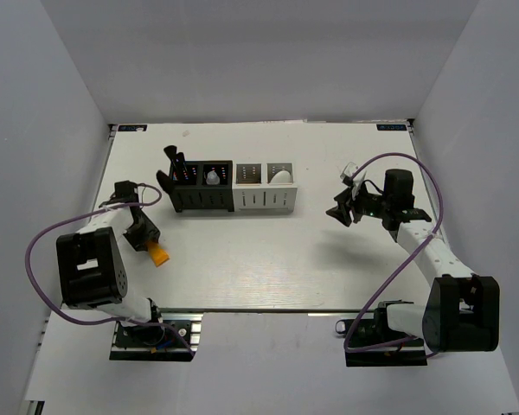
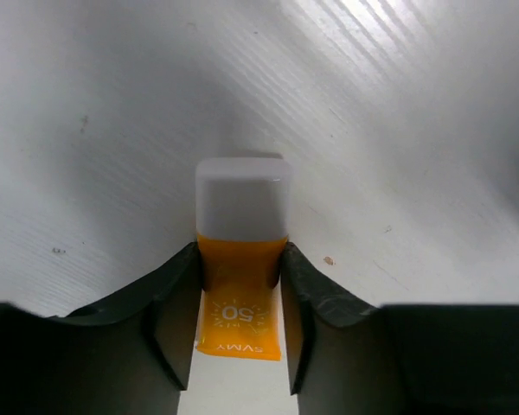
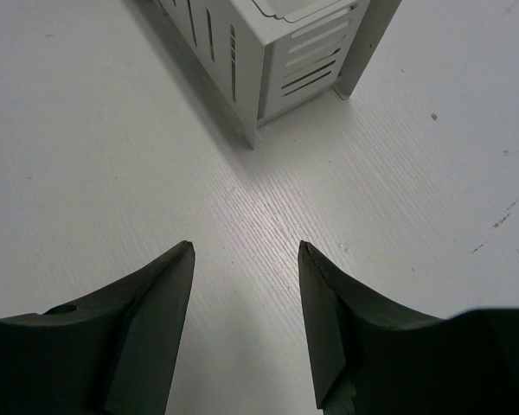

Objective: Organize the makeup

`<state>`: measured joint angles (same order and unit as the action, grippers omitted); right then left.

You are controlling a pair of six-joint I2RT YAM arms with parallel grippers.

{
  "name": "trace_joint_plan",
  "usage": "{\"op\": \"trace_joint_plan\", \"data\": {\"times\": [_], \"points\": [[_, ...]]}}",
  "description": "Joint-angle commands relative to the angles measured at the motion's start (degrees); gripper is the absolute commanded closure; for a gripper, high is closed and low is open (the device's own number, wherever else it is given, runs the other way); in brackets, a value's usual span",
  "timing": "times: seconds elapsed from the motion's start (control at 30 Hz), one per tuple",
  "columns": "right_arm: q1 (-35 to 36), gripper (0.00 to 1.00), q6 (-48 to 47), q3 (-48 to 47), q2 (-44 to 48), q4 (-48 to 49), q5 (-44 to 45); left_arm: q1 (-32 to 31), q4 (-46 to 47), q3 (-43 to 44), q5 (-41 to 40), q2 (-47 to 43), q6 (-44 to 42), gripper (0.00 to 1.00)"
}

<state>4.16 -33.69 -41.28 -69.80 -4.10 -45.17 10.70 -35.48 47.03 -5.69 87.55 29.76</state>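
The left gripper [image 2: 240,259] is closed on the orange tube [image 2: 239,298]; in the left wrist view its two dark fingers [image 2: 175,298] press against the tube's opposite sides, just below the pale, squared cap [image 2: 242,199], and the printed end of the tube points back between the fingers. From above, the tube sits low over the left front part of the table [image 1: 268,259], sticking out of the gripper toward the near edge, well apart from the organizer boxes; whether it rests on the surface or is just off it cannot be told.

The right gripper [image 3: 244,251] is open with nothing between its fingers; it hangs over bare table on the right side, with a corner of the white organizer box [image 3: 277,43] just ahead of it.

The black organizer box [image 1: 199,199] and the white one stand touching, side by side, toward the back of the table; black brushes [image 1: 175,162] stand tilted in the black box's left compartment; a small pale item, too small to identify, sits in its right compartment; a white egg-shaped sponge [image 1: 281,176] sits in the white box's right compartment.
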Motion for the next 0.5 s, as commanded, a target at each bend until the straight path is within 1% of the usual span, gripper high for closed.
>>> {"op": "trace_joint_plan", "data": {"times": [0.0, 0.03, 0.07, 0.13, 0.17, 0.2, 0.27, 0.3, 0.33, 0.37, 0.43, 0.47], "points": [[-0.47, 0.42, 0.65, -0.82, 0.54, 1.64, -1.06, 0.11, 1.82, -0.18, 3.41, 1.31, -0.05, 0.53], [-0.39, 0.42, 0.73, -1.0, 0.54, 1.64, -1.06, 0.11, 2.0, -0.44, 3.76, 1.4, -0.05, 0.57], [-0.47, 0.42, 0.73, -1.17, 0.46, 1.55, -1.06, 0.11, 2.09, -0.88, 4.63, 1.22, -0.05, 0.66], [-0.56, 0.42, 0.56, -1.35, 0.37, 1.2, -1.06, 0.11, 2.7, -1.15, 5.6, 0.78, -0.14, 0.74], [-0.56, 0.42, 0.38, -1.7, 0.37, 0.94, -1.06, 0.11, 3.14, -1.06, 8.65, 0.26, -0.31, 0.82], [-0.56, 0.42, 0.12, -1.79, 0.37, 0.33, -1.06, -0.41, 3.66, -0.97, 10.25, -1.57, -0.58, 0.85], [-0.56, 0.42, -0.32, -2.14, 0.28, -0.38, -1.15, -1.29, 4.89, -0.71, 14.2, -4.3, -1.45, 0.89], [-0.56, 0.42, -0.5, -2.58, 0.28, -1.08, -1.15, -1.29, 6.12, 0.25, 20.31, -6.06, -2.41, 0.89], [-0.56, 0.42, -0.93, -2.75, 0.19, -1.44, -1.15, -1.9, 6.74, 0.61, 23.24, -9.73, -2.42, 0.9], [-0.65, 0.42, -1.11, -3.19, 0.1, -1.7, -1.15, -1.91, 8.4, 1.13, 28.41, -12.03, -2.51, 0.9], [-0.56, 0.42, -1.46, -3.63, -0.25, -2.75, -1.15, -2.69, 9.38, 3.24, 32.22, -17.64, -3.04, 0.89], [-0.47, 0.42, -1.38, -4.16, -0.6, -3.28, -1.24, -3.57, 9.38, 5.34, 35.54, -18.81, -3.47, 0.89]]}}
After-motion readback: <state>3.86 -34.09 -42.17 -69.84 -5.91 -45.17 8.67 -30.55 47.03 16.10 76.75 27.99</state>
